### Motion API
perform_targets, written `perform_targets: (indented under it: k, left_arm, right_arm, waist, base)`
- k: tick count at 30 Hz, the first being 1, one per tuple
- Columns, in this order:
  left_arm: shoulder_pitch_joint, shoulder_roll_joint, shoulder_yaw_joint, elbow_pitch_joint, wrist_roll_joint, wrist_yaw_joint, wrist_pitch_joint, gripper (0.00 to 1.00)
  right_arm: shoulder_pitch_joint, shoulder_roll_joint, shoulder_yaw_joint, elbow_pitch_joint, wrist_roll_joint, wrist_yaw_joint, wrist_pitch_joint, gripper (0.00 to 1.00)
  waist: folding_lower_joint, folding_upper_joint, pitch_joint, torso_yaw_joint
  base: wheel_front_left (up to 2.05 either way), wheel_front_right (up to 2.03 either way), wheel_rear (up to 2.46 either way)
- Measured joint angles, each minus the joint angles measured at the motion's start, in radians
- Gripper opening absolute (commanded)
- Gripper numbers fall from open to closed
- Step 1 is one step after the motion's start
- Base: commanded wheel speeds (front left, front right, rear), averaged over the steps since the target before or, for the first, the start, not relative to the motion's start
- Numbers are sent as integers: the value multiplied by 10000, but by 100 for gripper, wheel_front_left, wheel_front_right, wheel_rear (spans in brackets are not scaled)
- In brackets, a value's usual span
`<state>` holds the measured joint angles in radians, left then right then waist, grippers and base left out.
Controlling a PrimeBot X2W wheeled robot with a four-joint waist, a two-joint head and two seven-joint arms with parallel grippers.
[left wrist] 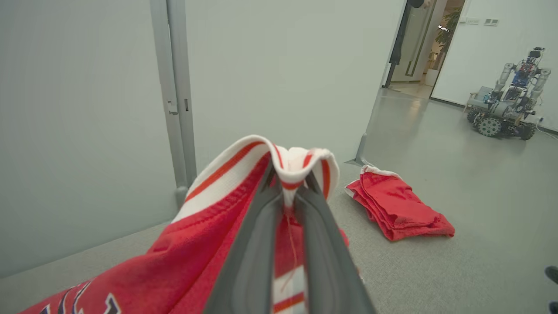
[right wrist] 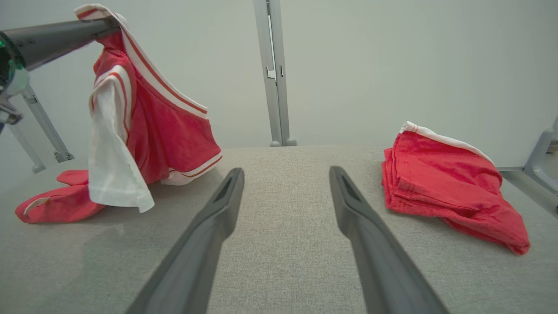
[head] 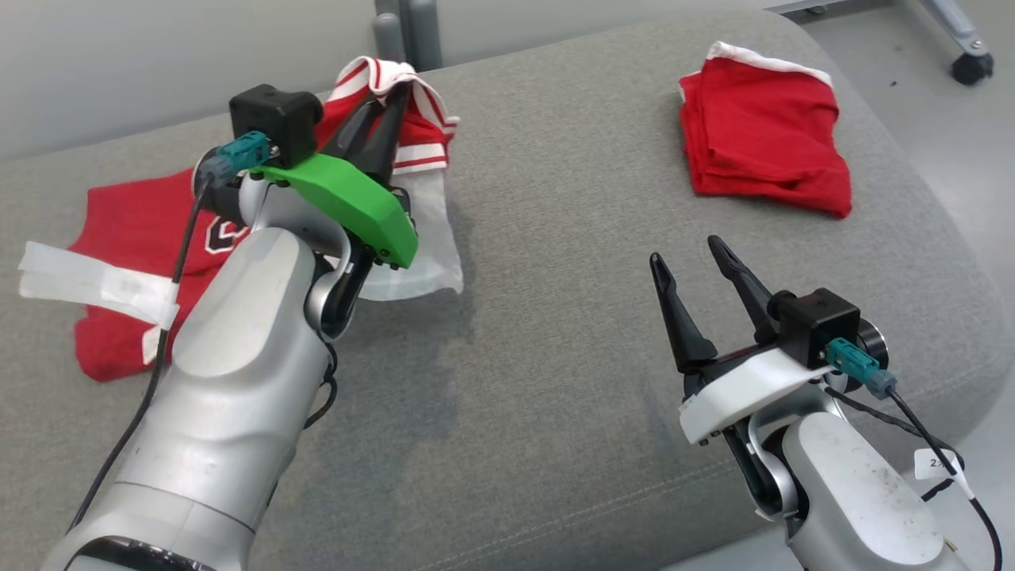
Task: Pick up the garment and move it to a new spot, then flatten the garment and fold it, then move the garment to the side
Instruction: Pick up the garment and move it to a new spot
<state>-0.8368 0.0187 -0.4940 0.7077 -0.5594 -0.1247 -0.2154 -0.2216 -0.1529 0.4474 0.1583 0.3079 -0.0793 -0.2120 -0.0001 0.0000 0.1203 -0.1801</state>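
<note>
Stage: pickup under way, nothing beyond it done.

- Left gripper (head: 390, 99): fingers together, clamped on a striped edge of the garment (head: 135, 226). The left wrist view shows the trim folded over the fingertips (left wrist: 305, 181).
- Garment: part raised, part down. In the right wrist view it hangs from the pinch as a limp drape (right wrist: 165, 131), with the far end lying on the cushion (head: 555, 373) at the robot's left.
- Right gripper (head: 686, 255): fingers apart, holding nothing, held well above bare cushion between the garment and the folded cloth (head: 765, 139).
- Judged left to do: carry to a new spot, flatten, fold, move aside.

Materials and shapes:
- Garment: red knit, likely a sports jersey, with white bands edged in thin red stripes. A white panel hangs at the front and a dark-outlined print shows on the body. It is soft and creases freely.
- Folded cloth: red with a white hem, stacked in loose, uneven layers; it appears to be a separate piece.
- Cushion: grey woven upholstery, matte, with rounded corners and a stitched seam near the front edge.
- Fingers: long, dark and tapered, with a smooth hard finish.
</note>
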Motion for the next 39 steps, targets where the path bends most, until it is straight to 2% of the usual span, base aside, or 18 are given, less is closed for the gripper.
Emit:
perform_targets:
  k: [4,8,9,10,11,12,15,22,29,33,39]
  left_arm:
    - [0,6,-842,-522,-610,69,224,0]
    - [12,25,-1108,-504,-972,625,439,0]
    - [22,40,-1216,-487,-1091,731,483,25]
    - [31,50,-1377,-462,-1072,846,477,45]
    - [31,54,-1597,-401,-886,986,472,97]
    - [41,59,-1764,-345,-740,1043,472,100]
    - [203,50,-2161,-267,-823,1256,476,100]
    - [437,104,-3033,-380,-1379,1266,474,100]
    - [420,119,-3402,-412,-1486,1266,211,100]
    - [334,119,-3586,-226,-832,1373,-59,100]
    - [502,125,-3528,203,-525,1526,-199,100]
  right_arm:
    - [-11,136,115,61,2,86,0,100]
    - [-67,284,228,140,15,184,-2,100]
    - [-97,305,247,159,15,192,-4,100]
    - [-142,328,247,186,19,192,-8,100]
    - [-183,337,240,203,33,192,-48,100]
    - [-219,341,232,215,35,192,-75,100]
    - [-290,345,125,245,82,190,-90,100]
    - [-427,334,-282,428,105,161,-176,100]
    - [-467,226,-267,679,102,180,-253,100]
    - [-467,171,-228,846,100,267,-257,100]
    - [-455,186,-178,1062,100,313,-265,100]
  waist:
    - [0,0,26,-760]
    - [1,0,145,-1348]
    - [0,1,186,-1487]
    - [0,0,233,-1622]
    - [0,0,287,-1755]
    - [0,0,344,-1877]
    - [0,0,577,-2169]
    - [1,0,1177,-2349]
    - [0,0,1230,-1883]
    - [0,0,1145,-1491]
    - [0,0,881,-867]
  base:
    - [0,0,0]
    - [0,0,0]
    - [0,0,0]
    - [0,0,0]
    - [0,0,0]
    - [0,0,0]
    - [0,0,0]
    - [0,0,0]
    - [0,0,0]
    - [0,0,0]
    - [0,0,0]
